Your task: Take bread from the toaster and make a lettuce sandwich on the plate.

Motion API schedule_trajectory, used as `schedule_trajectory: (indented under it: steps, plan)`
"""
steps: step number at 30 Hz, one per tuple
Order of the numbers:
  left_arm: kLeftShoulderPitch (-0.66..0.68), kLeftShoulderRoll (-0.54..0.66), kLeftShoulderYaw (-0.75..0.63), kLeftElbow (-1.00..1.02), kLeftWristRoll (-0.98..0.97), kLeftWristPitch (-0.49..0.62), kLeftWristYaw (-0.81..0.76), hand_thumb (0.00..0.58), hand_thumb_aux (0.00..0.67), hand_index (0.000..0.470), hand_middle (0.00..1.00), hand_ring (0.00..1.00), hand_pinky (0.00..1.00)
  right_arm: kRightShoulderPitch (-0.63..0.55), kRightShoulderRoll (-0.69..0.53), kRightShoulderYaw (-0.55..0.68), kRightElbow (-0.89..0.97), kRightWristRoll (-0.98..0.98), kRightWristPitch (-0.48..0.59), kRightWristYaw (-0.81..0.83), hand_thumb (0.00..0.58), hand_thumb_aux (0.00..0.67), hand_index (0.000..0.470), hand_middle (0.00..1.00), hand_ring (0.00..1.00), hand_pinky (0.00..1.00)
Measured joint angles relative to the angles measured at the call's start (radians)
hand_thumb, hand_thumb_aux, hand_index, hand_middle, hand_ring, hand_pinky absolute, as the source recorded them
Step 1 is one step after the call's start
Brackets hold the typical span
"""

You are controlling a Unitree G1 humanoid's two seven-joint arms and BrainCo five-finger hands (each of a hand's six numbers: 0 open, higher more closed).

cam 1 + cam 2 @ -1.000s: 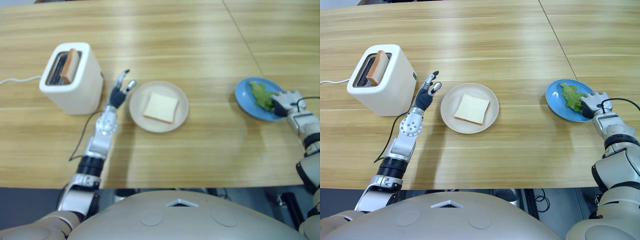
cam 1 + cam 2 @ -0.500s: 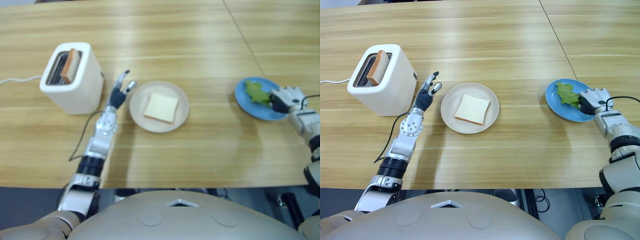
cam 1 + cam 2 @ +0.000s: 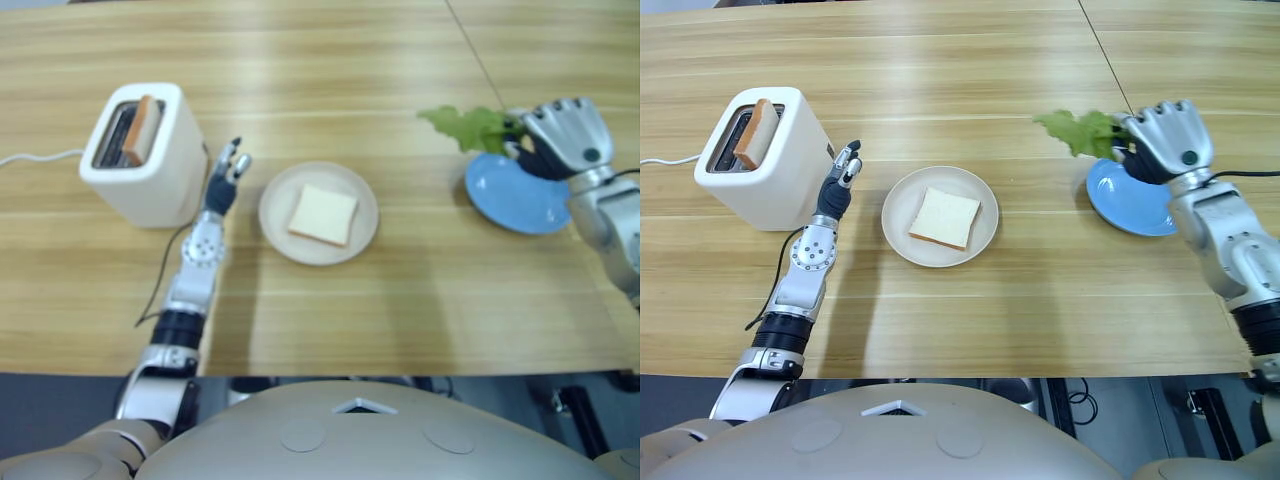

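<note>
Because my right hand (image 3: 1165, 135) pinches the lettuce (image 3: 1075, 130) by its right end only, up over the far-left rim of the blue plate (image 3: 1130, 210), I judge it could slip free or flop beside the bread (image 3: 943, 218) on the beige plate (image 3: 895, 235). The leaf runs left-right, free end pointing left. My left hand (image 3: 837, 180), uncurled and empty, is just right of the toaster (image 3: 760, 185).

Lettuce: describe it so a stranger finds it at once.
On the wooden table, look to the robot's right, where a blue plate lies. Above its far edge the right hand holds the lettuce: the only green, ruffled thing here, hanging in the air.
</note>
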Motion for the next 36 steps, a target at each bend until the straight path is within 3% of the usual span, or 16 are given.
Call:
schedule_trajectory:
  steps: [7,11,15,22,28,30,31,32,36]
  plan:
    - [-0.022,-0.021,0.01,0.059,-0.049,-0.021,-0.008,0.0,0.0,0.0,0.0,0.0,0.0,-0.143,0.252,0.135,-0.051,-0.089,-0.026,0.091,0.58,0.67,0.46,1.0,1.0,1.0]
    - [-0.032,-0.025,0.012,0.073,-0.056,-0.031,-0.009,0.0,0.0,0.0,0.0,0.0,0.0,-0.213,0.409,0.244,0.025,-0.134,-0.052,0.111,0.58,0.67,0.46,1.0,1.0,1.0]
    - [-0.036,-0.027,0.014,0.074,-0.058,-0.033,-0.01,0.0,0.0,0.0,0.0,0.0,0.0,-0.227,0.478,0.307,0.143,-0.156,-0.078,0.111,0.58,0.67,0.46,1.0,1.0,1.0]
    - [-0.035,-0.034,0.01,0.073,-0.056,-0.033,-0.01,0.0,0.0,0.0,0.0,0.0,0.0,-0.206,0.514,0.402,0.37,-0.176,-0.127,0.088,0.58,0.67,0.46,1.0,1.0,1.0]
    - [-0.033,-0.034,0.004,0.073,-0.052,-0.033,-0.009,0.0,0.0,0.0,0.0,0.0,0.0,-0.173,0.493,0.406,0.384,-0.177,-0.144,0.081,0.58,0.67,0.46,1.0,1.0,1.0]
    - [-0.031,-0.034,0.003,0.073,-0.051,-0.033,-0.008,0.0,0.0,0.0,0.0,0.0,0.0,-0.162,0.477,0.4,0.364,-0.176,-0.143,0.085,0.579,0.638,0.438,1.0,1.0,1.0]
    - [-0.031,-0.034,0.002,0.073,-0.051,-0.032,-0.008,0.0,0.0,0.0,0.0,0.0,0.0,-0.15,0.471,0.394,0.344,-0.173,-0.141,0.09,0.053,0.032,0.022,0.0,0.0,0.0]
    - [-0.031,-0.034,0.003,0.073,-0.051,-0.032,-0.007,0.0,0.0,0.0,0.0,0.0,0.0,-0.14,0.465,0.393,0.324,-0.171,-0.141,0.092,0.0,0.0,0.0,0.0,0.0,0.0]
    - [-0.031,-0.033,0.001,0.072,-0.05,-0.032,-0.007,0.0,0.0,0.0,0.0,0.0,0.0,-0.099,0.437,0.359,0.217,-0.166,-0.131,0.118,0.0,0.0,0.0,0.0,0.0,0.0]
